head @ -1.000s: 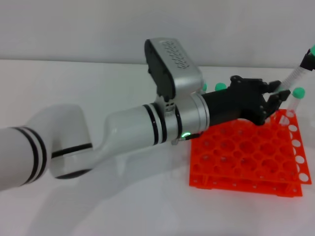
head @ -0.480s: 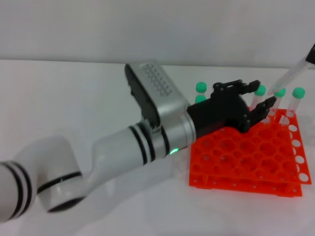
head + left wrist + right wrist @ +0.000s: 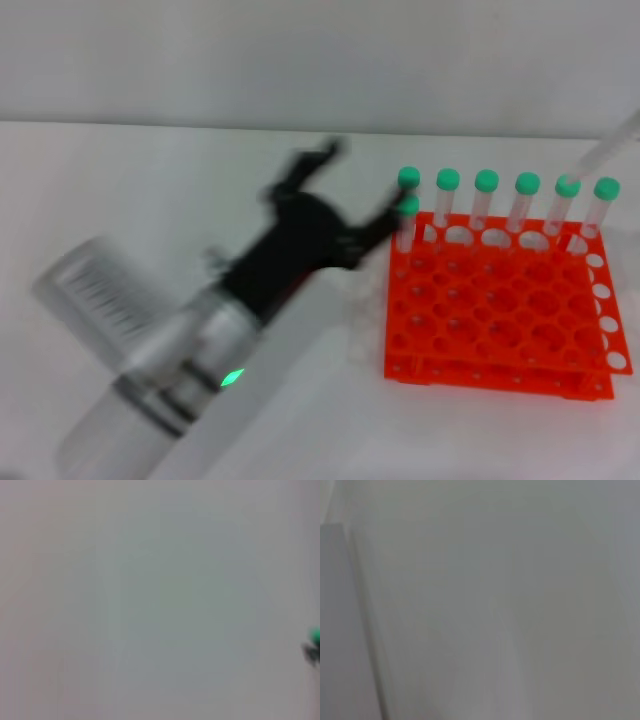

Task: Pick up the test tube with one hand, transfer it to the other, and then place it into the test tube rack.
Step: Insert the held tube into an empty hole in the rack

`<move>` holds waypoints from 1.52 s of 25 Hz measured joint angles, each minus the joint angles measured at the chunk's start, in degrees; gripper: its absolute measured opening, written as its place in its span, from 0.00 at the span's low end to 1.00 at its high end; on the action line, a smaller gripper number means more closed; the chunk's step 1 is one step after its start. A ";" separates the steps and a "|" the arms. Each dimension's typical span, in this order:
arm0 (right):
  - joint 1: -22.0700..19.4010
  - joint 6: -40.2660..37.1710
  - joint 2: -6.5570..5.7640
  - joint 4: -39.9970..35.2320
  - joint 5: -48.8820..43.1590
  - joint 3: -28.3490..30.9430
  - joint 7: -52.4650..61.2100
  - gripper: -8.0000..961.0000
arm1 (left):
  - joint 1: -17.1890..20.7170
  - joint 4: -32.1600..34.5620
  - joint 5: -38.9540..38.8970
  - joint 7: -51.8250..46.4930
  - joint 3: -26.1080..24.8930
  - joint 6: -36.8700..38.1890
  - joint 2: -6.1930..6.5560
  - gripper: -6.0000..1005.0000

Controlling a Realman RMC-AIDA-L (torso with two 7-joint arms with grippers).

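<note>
The orange-red test tube rack (image 3: 500, 320) stands on the white table at the right of the head view. Several green-capped tubes (image 3: 486, 200) stand upright along its far row. One more clear test tube (image 3: 610, 148) hangs slanted above the rack's far right corner; its upper end runs out of the picture and its lower end is near a standing tube's cap. What holds it is out of view. My left gripper (image 3: 356, 186) is motion-blurred, just left of the rack, with its fingers (image 3: 326, 153) spread and empty.
The left arm (image 3: 170, 370) stretches from the lower left across the table's middle. The left wrist view shows only grey blur with a green spot (image 3: 315, 636) at its edge. The right wrist view shows blank grey.
My left gripper has pulled back from over the rack's far row, down and to the left, uncovering the standing tubes. The slanted tube has stayed at the far right corner.
</note>
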 joint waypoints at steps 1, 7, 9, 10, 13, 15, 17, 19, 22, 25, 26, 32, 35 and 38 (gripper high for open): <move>0.33 -0.11 0.19 -0.06 -0.10 -0.35 -0.43 0.21 | 1.67 -0.14 -0.74 0.26 -0.74 2.03 0.02 0.83; 3.71 -4.60 2.17 -0.16 -1.72 -6.26 -3.05 0.21 | 7.98 -6.78 -9.39 0.20 -3.21 10.33 0.30 0.86; 5.24 -7.68 3.23 -0.19 -3.39 -8.10 -3.32 0.21 | 8.88 -8.60 -12.31 0.14 -3.25 11.04 0.27 0.87; 5.92 -8.88 3.77 -0.20 -4.32 -8.70 -3.52 0.21 | 9.40 -9.64 -13.92 0.03 -3.26 11.18 0.26 0.87; 7.45 -11.48 5.58 -1.02 -7.66 -9.41 -4.00 0.21 | 10.26 -11.78 -17.25 -0.65 -3.24 11.06 0.25 0.88; 7.89 -12.32 6.55 -1.96 -9.78 -9.56 -3.95 0.21 | 10.73 -12.94 -19.64 -2.35 -3.06 11.01 0.26 0.88; 8.03 -12.51 6.78 -2.18 -10.67 -10.14 -3.67 0.21 | 10.92 -13.10 -20.00 -3.03 -3.03 11.01 0.28 0.88; 8.12 -12.64 6.81 -2.08 -10.82 -10.67 -3.59 0.21 | 11.18 -13.34 -20.27 -3.87 -3.04 11.01 0.31 0.88; 8.08 -14.28 6.94 -1.60 -10.81 -11.36 -3.76 0.21 | 11.19 -13.77 -20.51 -4.04 -3.28 11.01 0.32 0.88; 7.94 -16.37 7.13 -1.53 -10.55 -12.52 -3.97 0.21 | 10.87 -13.80 -20.67 -4.04 -3.31 10.70 0.32 0.88; 7.92 -17.07 7.18 -1.51 -10.46 -12.93 -3.99 0.21 | 10.73 -13.81 -20.67 -4.04 -3.32 10.58 0.31 0.88; 8.34 -20.15 7.48 -0.16 -10.17 -13.90 -5.04 0.21 | 10.50 -13.71 -21.99 -4.42 -3.33 9.85 0.28 0.88; 8.85 -20.96 7.48 0.85 -10.04 -13.92 -5.41 0.21 | 10.36 -13.66 -23.53 -6.25 -3.15 8.39 0.29 0.88; 9.19 -21.63 7.44 1.32 -10.02 -14.06 -5.48 0.21 | 10.19 -13.80 -23.58 -7.58 -3.04 7.68 0.32 0.88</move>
